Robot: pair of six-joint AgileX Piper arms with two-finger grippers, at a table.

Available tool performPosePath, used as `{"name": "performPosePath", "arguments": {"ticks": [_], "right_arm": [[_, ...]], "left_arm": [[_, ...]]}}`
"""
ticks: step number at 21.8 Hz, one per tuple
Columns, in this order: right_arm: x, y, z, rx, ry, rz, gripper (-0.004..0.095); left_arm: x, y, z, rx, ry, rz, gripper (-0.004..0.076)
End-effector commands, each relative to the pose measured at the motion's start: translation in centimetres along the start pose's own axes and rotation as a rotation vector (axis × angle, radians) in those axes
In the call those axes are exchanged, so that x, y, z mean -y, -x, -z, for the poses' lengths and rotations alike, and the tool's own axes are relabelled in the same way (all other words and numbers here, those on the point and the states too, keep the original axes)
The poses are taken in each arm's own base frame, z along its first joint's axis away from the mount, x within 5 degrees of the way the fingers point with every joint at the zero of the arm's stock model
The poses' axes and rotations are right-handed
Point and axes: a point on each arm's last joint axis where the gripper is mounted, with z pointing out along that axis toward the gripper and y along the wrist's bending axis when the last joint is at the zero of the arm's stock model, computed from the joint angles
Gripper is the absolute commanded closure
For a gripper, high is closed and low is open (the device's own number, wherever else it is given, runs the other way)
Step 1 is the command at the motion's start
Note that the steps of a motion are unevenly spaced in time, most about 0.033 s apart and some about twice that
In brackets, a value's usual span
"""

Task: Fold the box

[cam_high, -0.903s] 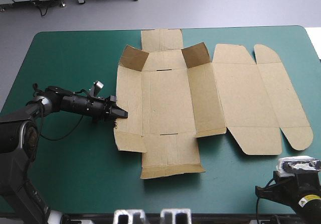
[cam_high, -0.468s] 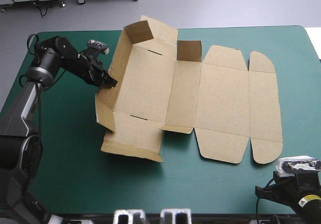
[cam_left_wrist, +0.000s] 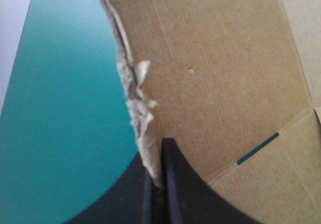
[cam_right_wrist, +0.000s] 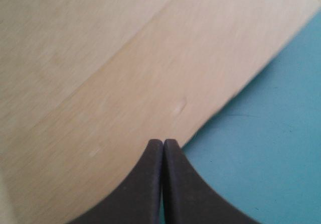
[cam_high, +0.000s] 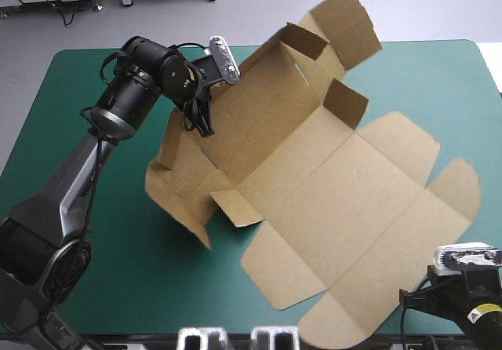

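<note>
1. Box: your left gripper is clamped on it, black fingers pressed together with the frayed edge of the brown board pinched in the thin gap between them.
2. Just beside those fingers, a narrow slot in the board shows teal-green through it.
3. Your right gripper has its fingers fully together in one pointed arch, with nothing between them. Brown board lies just ahead of the tips, its edge slanting across the teal-green cover.
4. From above, you see the left gripper holding the box by its left side wall, raised and steeply tilted over the middle of the table.
5. The far flap stands highest, showing past the table's far edge.
6. The lid panel with its rounded tabs slopes toward the near right corner, close to the right arm; you cannot tell whether it touches the cover.
</note>
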Motion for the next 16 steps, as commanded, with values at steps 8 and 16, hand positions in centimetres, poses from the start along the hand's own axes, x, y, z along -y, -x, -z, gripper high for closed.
{"name": "performPosePath", "arguments": {"ticks": [8, 16], "right_arm": [[0.4, 6.9, 4.3, 0.196, -0.037, 0.077, 0.0924], [0.4, 16.5, 9.0, 0.352, 0.009, 0.059, 0.0924]], "left_arm": [[4.3, 5.5, 6.5, 0.134, 0.313, -0.327, 0.0732], [8.0, 7.6, 8.0, 0.207, 0.444, -0.375, 0.0732]]}}
